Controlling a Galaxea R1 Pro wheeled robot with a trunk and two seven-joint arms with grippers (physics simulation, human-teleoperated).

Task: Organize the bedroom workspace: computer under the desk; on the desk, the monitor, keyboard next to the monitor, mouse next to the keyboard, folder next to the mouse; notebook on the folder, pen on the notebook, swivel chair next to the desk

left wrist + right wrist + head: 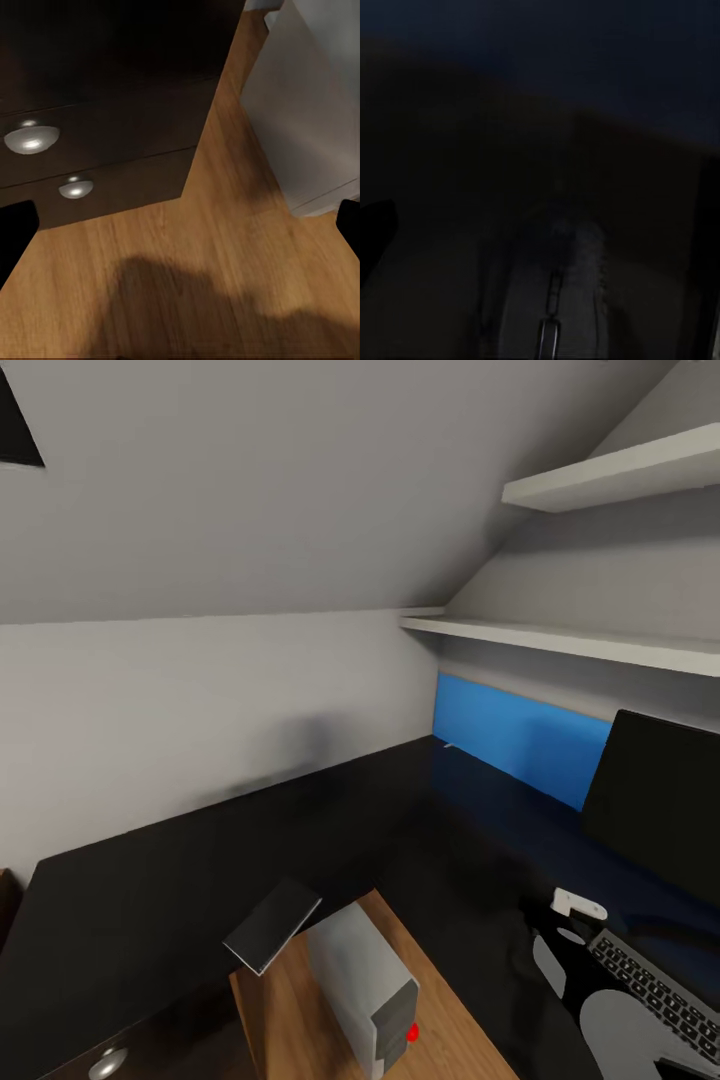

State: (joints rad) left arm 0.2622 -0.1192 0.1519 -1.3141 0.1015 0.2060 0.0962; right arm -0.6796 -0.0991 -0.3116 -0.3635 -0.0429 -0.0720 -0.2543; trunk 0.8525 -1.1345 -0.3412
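Nearest the head camera, the computer [362, 992] is standing upright on the wood floor [290, 1020] in the inner angle of the desk [180, 880], its red-dotted end face turned toward the robot. Its case is showing in full from above, so I am judging that it is not yet under the desk top. In the left wrist view the same computer [315, 105] is standing just beside the black drawers [97, 142] with a strip of floor between them. A thin grey book, probably the notebook [272, 923], is sitting at the desk's edge just beside the computer and looking tilted; whether it is lying flat cannot be told. Farther along the desk, the monitor [655, 800] is standing in front of the blue back panel [515, 735], and the keyboard [655, 990] is lying just before it, so those two items are appearing satisfied. Mouse, folder, pen and swivel chair are remaining to be verified, and the stacking is evidently not done. Overall the task is looking less than half complete. The left arm's fingers [15, 232] are spread wide above the floor and gripping nothing. The right arm's fingers [375, 240] are showing in a very dark picture, and their state cannot be told. Two white wall shelves [600, 645] are hanging above the monitor.
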